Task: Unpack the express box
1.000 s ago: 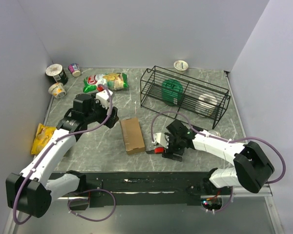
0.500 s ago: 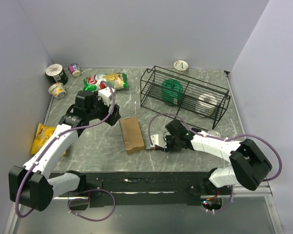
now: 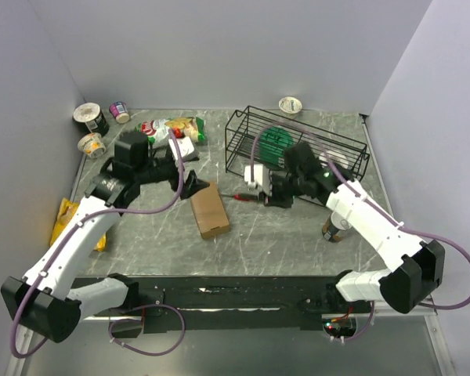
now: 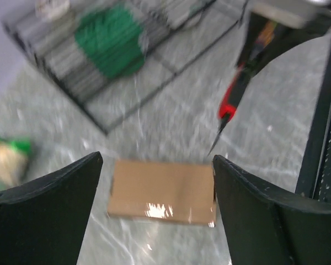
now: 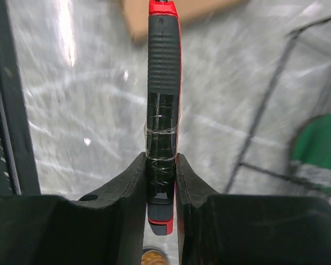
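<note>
Judging by its shut top, the express box [image 3: 210,211] is not yet opened: no flap is raised, no cut is seen and nothing is taken out, so the slitting, the opening and the emptying are all left to be done.

The right pincer [image 5: 163,182] is closed narrowly on the black handle of a red-and-black knife [image 5: 163,105], which is held firmly with the blade pointed forward. Just beyond the blade tip, the box is found lying flat, near but apart from it. The left pincer [image 3: 194,186] is spread wide and nothing is held in it. The box is framed below and between its fingers [image 4: 55,204], though contact cannot be told. Behind the right pincer a black wire basket [image 3: 239,145] is seen.
</note>
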